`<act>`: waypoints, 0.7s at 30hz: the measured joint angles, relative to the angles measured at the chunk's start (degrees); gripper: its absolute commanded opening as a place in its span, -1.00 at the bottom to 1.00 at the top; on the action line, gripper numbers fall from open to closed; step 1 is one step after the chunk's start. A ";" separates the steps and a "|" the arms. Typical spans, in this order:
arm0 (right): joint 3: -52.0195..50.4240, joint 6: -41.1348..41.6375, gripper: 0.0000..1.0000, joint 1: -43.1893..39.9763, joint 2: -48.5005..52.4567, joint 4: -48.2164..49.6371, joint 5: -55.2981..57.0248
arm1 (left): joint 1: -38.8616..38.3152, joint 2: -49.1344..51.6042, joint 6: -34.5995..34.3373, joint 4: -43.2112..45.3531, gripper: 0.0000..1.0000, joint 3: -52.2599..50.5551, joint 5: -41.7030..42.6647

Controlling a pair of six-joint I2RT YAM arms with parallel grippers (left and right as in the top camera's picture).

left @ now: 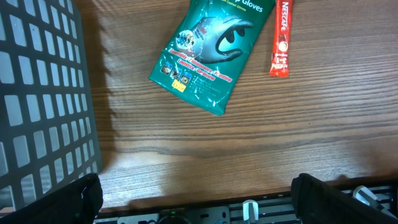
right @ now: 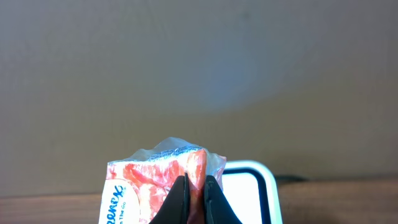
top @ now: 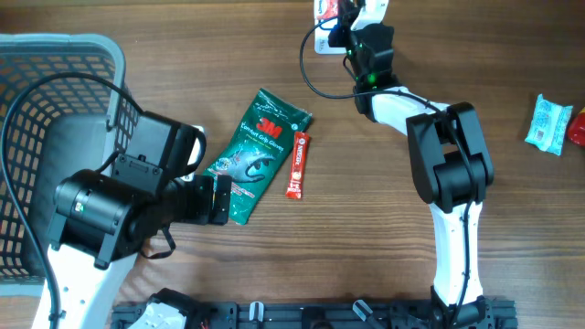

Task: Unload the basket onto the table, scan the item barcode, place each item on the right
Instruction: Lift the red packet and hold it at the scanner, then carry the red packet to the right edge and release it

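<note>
My right gripper (right: 194,179) is shut on a red and white Kleenex tissue pack (right: 149,186), pinching its crimped end. It holds the pack up beside a white scanner (right: 249,193) with a dark rim. In the overhead view this gripper (top: 343,20) is at the table's far edge, with the pack (top: 324,9) and the scanner (top: 320,43) just past it. My left gripper (top: 219,199) is open, high over the table near the bottom corner of a green 3M gloves pack (top: 256,151). Nothing lies between its fingers (left: 81,199). No barcode shows.
A red Nescafe stick (top: 297,164) lies right of the gloves pack (left: 208,53). A grey mesh basket (top: 55,55) fills the left side, close to my left arm. A light blue pack (top: 547,123) and a red item (top: 578,123) sit at the far right.
</note>
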 measured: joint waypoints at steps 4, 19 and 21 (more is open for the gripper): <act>1.77 -1.51 -0.91 -0.02 -0.02 -0.24 -0.17 | 0.00 0.00 0.00 -0.02 1.00 0.00 0.00; 3.37 -1.70 -0.91 -16.06 -21.18 -35.60 4.48 | 0.00 0.00 0.00 -0.02 1.00 0.00 0.00; 3.65 -1.68 -0.91 -20.24 -21.59 -38.27 6.36 | 0.00 0.00 0.00 -0.02 1.00 0.00 0.00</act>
